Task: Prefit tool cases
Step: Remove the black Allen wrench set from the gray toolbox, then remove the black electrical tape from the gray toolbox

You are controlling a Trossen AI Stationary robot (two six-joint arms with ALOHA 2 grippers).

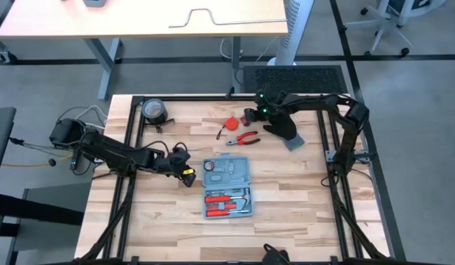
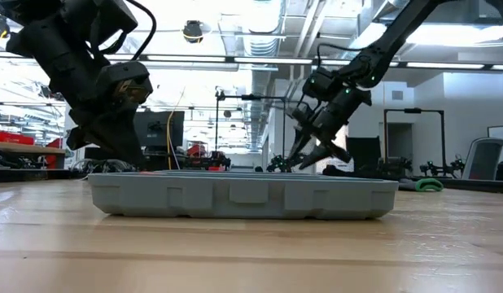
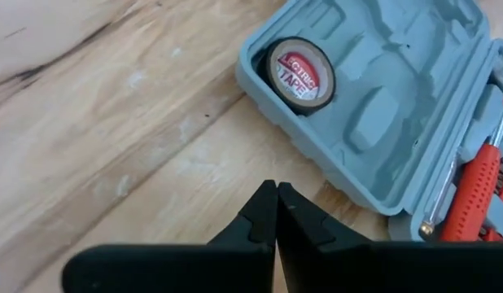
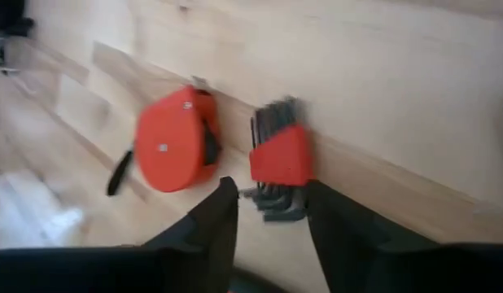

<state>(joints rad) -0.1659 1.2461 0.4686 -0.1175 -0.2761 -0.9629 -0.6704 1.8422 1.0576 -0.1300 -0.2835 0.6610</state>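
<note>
The light-blue tool case point(image 1: 227, 188) lies open on the wooden table, a roll of tape point(image 3: 299, 75) in one moulded slot and red-handled tools point(image 3: 479, 191) in its other half. My left gripper point(image 3: 276, 194) hovers shut and empty beside the case's left far corner point(image 1: 182, 163). At the far side, my right gripper point(image 4: 268, 199) is open, a finger on each side of the near end of a red hex-key set point(image 4: 280, 163). I cannot tell whether it touches the set. A red tape measure point(image 4: 174, 150) lies beside the set.
Red-handled pliers point(image 1: 247, 138) lie between the case and the right gripper. A black glove point(image 1: 286, 126) lies at the far right, and a round dark object point(image 1: 154, 110) at the far left. Something small and yellow point(image 1: 188, 175) sits by the left gripper.
</note>
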